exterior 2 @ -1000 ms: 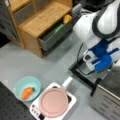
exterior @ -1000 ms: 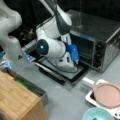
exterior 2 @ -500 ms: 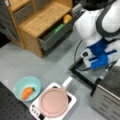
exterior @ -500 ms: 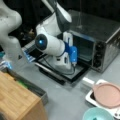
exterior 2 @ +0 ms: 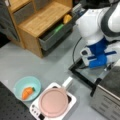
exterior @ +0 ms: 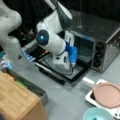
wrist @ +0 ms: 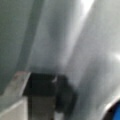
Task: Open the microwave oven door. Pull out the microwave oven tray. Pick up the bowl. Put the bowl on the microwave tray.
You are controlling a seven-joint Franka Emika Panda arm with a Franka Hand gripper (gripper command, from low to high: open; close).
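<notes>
Gripper (exterior: 72,65) above open microwave oven door (exterior: 72,72).

The boxy oven (exterior: 100,37) is brushed silver-grey metal, the shelf unit (exterior 2: 42,20) matt pale wood, the round pink plate (exterior 2: 53,102) smooth.

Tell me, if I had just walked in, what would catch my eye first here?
Probably the big white robot arm with blue parts, bent low over the microwave oven door, which lies folded down flat in front of the silver microwave oven; its gripper hangs just above the door glass. Next, toward a front view's bottom left, the bowl with a toy carrot inside, beside a pink plate.
</notes>
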